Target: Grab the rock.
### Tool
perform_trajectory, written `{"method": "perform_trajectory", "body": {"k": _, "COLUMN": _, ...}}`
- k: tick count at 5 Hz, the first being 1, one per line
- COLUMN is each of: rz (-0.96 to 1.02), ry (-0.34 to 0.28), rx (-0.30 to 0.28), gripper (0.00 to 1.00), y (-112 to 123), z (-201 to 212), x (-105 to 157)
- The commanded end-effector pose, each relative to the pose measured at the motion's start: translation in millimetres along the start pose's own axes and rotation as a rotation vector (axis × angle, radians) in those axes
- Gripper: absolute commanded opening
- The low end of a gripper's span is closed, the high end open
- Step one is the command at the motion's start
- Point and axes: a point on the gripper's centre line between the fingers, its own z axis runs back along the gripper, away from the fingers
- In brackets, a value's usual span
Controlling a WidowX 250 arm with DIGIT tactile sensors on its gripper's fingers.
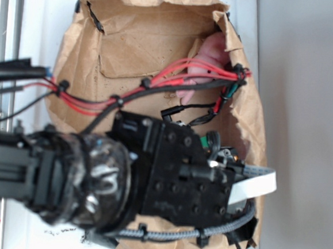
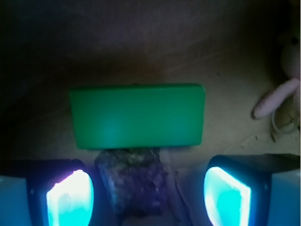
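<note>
In the wrist view the rock (image 2: 134, 181), a lumpy dark brown-grey stone, lies on the brown paper floor between my two glowing cyan pads (image 2: 70, 197). My gripper (image 2: 148, 197) is open, with a gap on each side of the rock, wider on the right. The rock's far edge touches a flat green block (image 2: 136, 115). In the exterior view the black arm (image 1: 168, 171) reaches down into the brown paper bag (image 1: 132, 41) and hides the rock and the fingers.
A pink plush bunny (image 2: 282, 94) lies at the right; it shows in the bag's far corner (image 1: 209, 61). Red and black cables (image 1: 158, 86) cross over the bag's mouth. The bag walls close in all round.
</note>
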Motion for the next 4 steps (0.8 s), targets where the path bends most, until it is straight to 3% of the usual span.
{"method": "perform_trajectory", "body": {"k": 1, "rz": -0.033, "ry": -0.040, "rx": -0.005, "gripper": 1.00, "y": -15.0, "z": 9.5, "x": -28.8}}
{"method": "perform_trajectory", "body": {"k": 2, "rz": -0.044, "ry": -0.035, "rx": 0.001, "gripper": 1.00, "y": -19.4, "z": 8.0, "x": -39.9}}
{"method": "perform_trajectory", "body": {"k": 4, "rz": -0.031, "ry": -0.031, "rx": 0.015, "gripper": 1.00, "y": -19.4, "z": 5.7, "x": -29.1}}
